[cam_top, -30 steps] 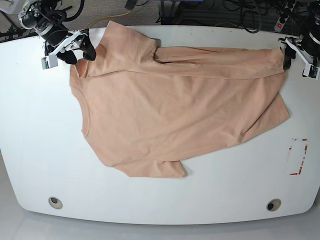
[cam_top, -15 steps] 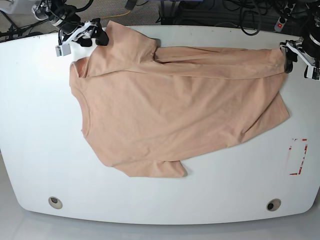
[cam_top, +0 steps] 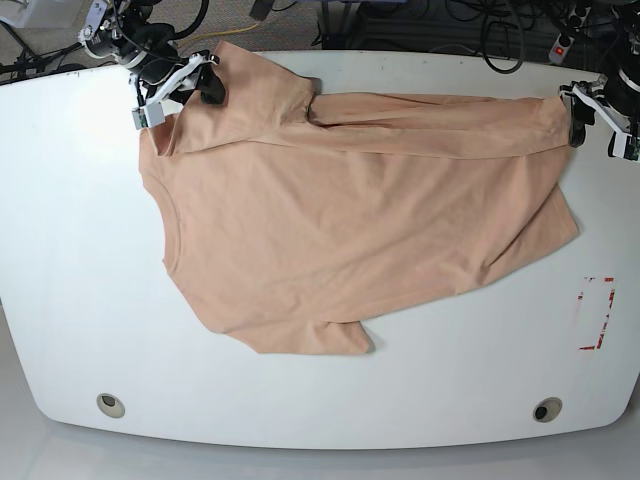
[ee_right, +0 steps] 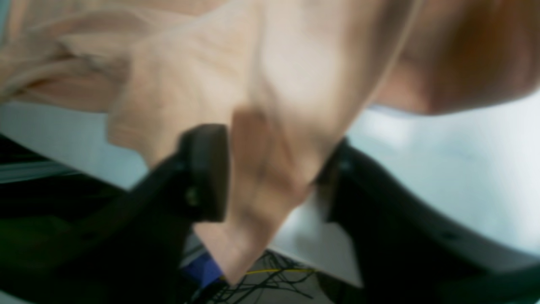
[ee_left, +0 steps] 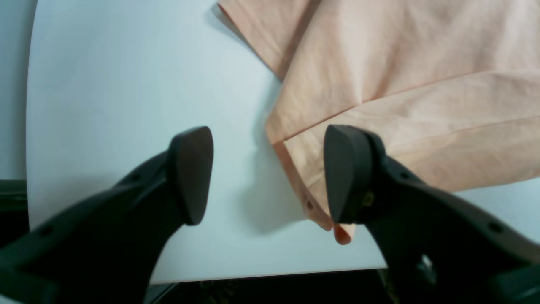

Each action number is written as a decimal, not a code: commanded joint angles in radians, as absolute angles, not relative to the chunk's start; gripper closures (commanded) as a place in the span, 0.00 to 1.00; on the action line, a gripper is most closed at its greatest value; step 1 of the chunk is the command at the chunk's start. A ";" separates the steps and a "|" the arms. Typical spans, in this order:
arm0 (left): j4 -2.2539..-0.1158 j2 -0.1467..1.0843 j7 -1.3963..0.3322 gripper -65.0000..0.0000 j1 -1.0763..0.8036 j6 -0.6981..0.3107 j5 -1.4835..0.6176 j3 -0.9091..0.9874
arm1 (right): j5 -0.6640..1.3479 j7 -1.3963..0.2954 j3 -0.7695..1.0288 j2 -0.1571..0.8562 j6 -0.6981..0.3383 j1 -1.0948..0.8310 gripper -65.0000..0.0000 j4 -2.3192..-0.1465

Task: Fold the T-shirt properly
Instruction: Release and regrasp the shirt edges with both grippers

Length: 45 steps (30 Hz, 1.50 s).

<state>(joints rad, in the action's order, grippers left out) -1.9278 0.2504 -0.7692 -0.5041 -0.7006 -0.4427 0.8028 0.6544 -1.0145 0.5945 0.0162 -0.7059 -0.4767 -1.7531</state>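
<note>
Base view. One peach T-shirt, spread flat over the middle of a white table, round neck toward 9 o'clock, hem toward 3 o'clock. The far long edge is folded over into a band running from 10 to 2 o'clock. One short sleeve lies at 6 o'clock, the other at 11 o'clock. Right gripper at 11 o'clock, sitting at the far sleeve's edge; finger state not readable here. Left gripper at 2 o'clock, just beside the folded hem corner. Red-and-white marking on the table at 4 o'clock. Two round holes near the table's front edge, at 7 and 5 o'clock.

Left wrist view. Left gripper, two dark fingers partly open, the T-shirt's folded corner and bare table between them. T-shirt fills 12 to 3 o'clock; its folded corner lies against the inner side of the finger at 4 o'clock.

Right wrist view. Blurred. Right gripper, fingers partly apart with a hanging point of T-shirt cloth between them; whether they pinch it, cannot tell. White table at 3 o'clock.
</note>
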 commanded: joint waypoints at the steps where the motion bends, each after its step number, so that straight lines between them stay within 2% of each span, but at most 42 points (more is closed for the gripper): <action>1: -1.940 0.263 -0.750 0.40 -0.506 -0.698 -0.456 0.808 | 0.631 -1.036 0.595 0.008 -0.698 -0.487 0.78 -1.768; 5: -1.940 0.263 -0.750 0.38 -0.506 -0.698 -0.461 0.809 | 0.631 -1.038 0.595 0.008 -0.698 -0.493 1.00 -1.770; 9: -1.942 0.257 -0.750 0.22 -0.506 -0.698 -0.466 0.805 | 0.631 -1.038 0.595 0.008 -0.698 -0.522 1.00 -1.805; 12: -1.945 0.226 -0.750 0.16 -0.501 -0.698 -0.483 0.803 | 0.631 -1.038 0.595 0.007 -0.698 -0.538 1.00 -1.848; 21: -1.940 0.222 -1.023 0.16 -0.369 -0.698 -0.479 0.779 | 0.631 -1.038 0.595 0.005 -0.698 -0.564 1.00 -1.911; 28: -1.942 0.222 -1.027 0.16 -0.375 -0.698 -0.338 0.682 | 0.631 -1.038 0.596 -0.012 -0.698 -0.584 1.00 -1.913; 45: -1.942 0.242 -1.027 0.20 -0.503 -0.698 -0.337 0.684 | 0.631 -1.038 0.596 -0.035 -0.698 -0.585 1.00 -1.942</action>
